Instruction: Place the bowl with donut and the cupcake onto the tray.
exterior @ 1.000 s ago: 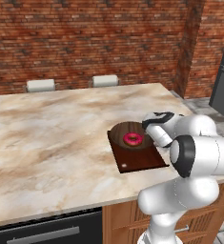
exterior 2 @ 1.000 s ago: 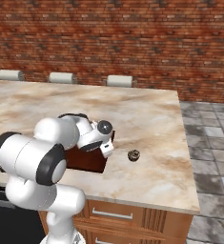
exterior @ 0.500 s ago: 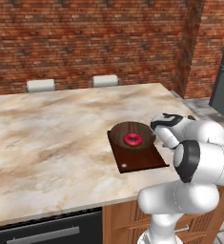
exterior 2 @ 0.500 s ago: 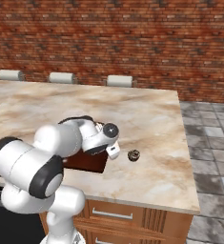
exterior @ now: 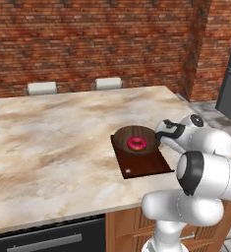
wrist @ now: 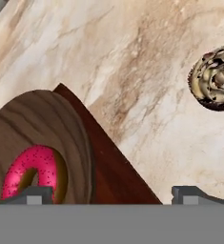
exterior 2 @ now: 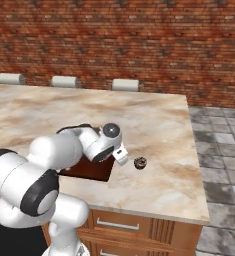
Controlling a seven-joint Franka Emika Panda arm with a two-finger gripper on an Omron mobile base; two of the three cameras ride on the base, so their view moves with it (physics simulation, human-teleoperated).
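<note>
Sitting on the far end of the tray (exterior: 145, 165), the bowl (exterior: 131, 135) holds the donut (exterior: 136, 143), while the gripper (wrist: 111, 193) hangs wide open and empty beside it, the cupcake (exterior 2: 140, 162) on the counter (exterior: 48, 138) nearby.

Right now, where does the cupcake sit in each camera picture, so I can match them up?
Left base view: I can't pick it out; the arm covers the counter right of the tray.
Right base view: cupcake on the marble counter, just right of the gripper, off the tray.
Hand view: cupcake at the right edge, upper half, apart from the tray.
Shared landmark: the tray carrying the bowl with the donut.
</note>
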